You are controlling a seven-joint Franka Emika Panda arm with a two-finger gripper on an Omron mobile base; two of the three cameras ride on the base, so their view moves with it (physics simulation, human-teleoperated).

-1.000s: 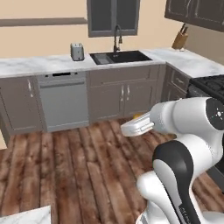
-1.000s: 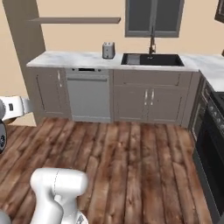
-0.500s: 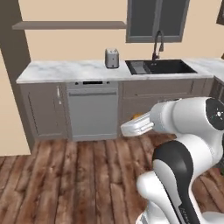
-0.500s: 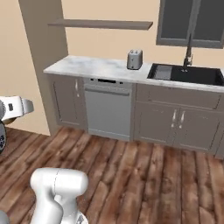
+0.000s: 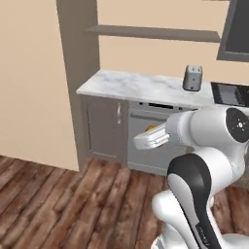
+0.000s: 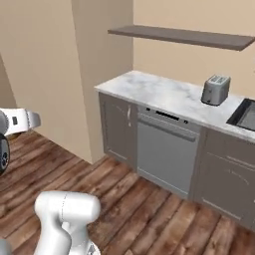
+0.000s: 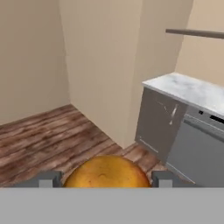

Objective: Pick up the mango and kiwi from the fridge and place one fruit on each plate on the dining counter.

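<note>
The mango [image 7: 107, 173] is a rounded orange-yellow fruit at the bottom of the hand view, sitting between the two dark fingertips [image 7: 48, 179]. My gripper [image 7: 107, 180] is shut on it, held up in the air above the wooden floor. In the left base view a sliver of the mango [image 5: 151, 127] peeks out over the white hand [image 5: 151, 138], in front of the dishwasher. The kiwi, the fridge, the plates and the dining counter are out of view.
A marble worktop [image 6: 164, 94] with a grey toaster [image 6: 215, 89] runs over grey cabinets and a dishwasher [image 6: 167, 154]. A beige wall pillar [image 5: 78, 73] stands to its left, with a dark shelf [image 6: 184, 36] above. Wooden floor [image 7: 48, 131] lies open below.
The whole scene has slid to the right in both base views, so the cameras have swung left. The sink has nearly left the picture. The mango stays in the gripper.
</note>
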